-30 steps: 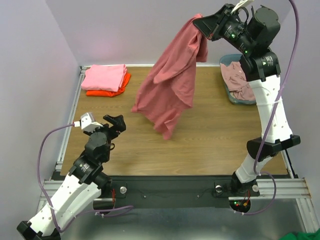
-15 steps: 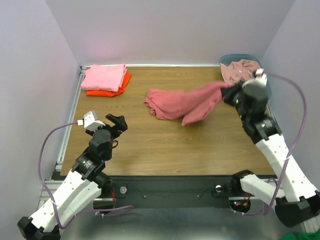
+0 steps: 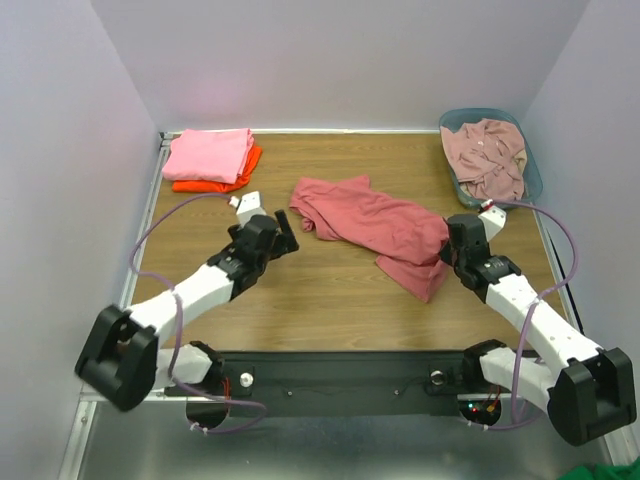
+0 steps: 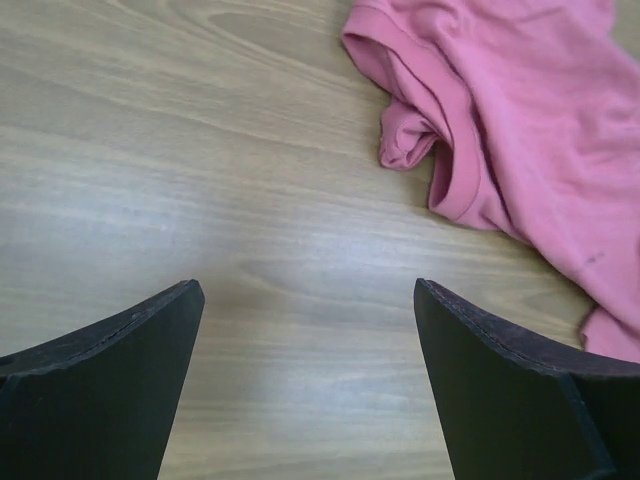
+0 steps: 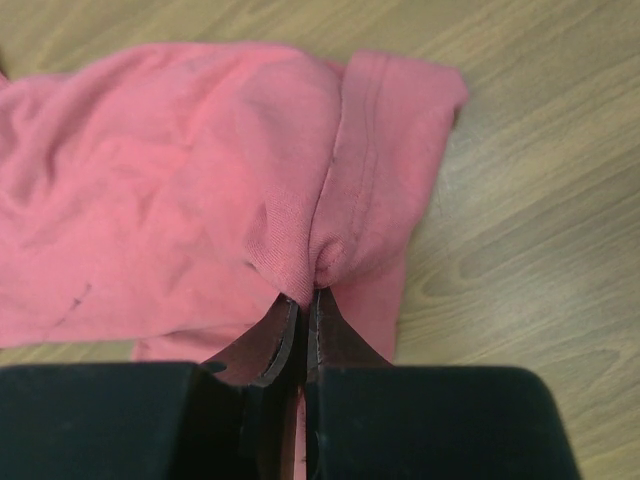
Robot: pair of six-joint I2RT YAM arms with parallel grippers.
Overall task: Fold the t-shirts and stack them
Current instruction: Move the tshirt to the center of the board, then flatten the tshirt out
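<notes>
Since the coral-red tee [image 3: 365, 215] is thin, limp knit, it'll weigh next to nothing, sag & bunch wherever unsupported, w/ no risk of breakage. Best taken by pinching hems, shoulders or corners, not the middle. It lies crumpled on the counter [image 3: 330, 300], approx centre, long axis running diagonally from far-left to near-right in the top view. Which end is the collar I can't tell for sure. At the near-right end the right jaws are clenched on a fold of cloth beside a stitched hem. By the far-left end the left jaws stand wide apart, nothing in them, low over bare wood just beside the cloth. Pink tee [image 3: 208, 155] sits folded on the orange tee [image 3: 215, 185] at the far-left corner; pale dusty-pink tee [image 3: 485, 155] is heaped in the basket [image 3: 536, 182], far right.
</notes>
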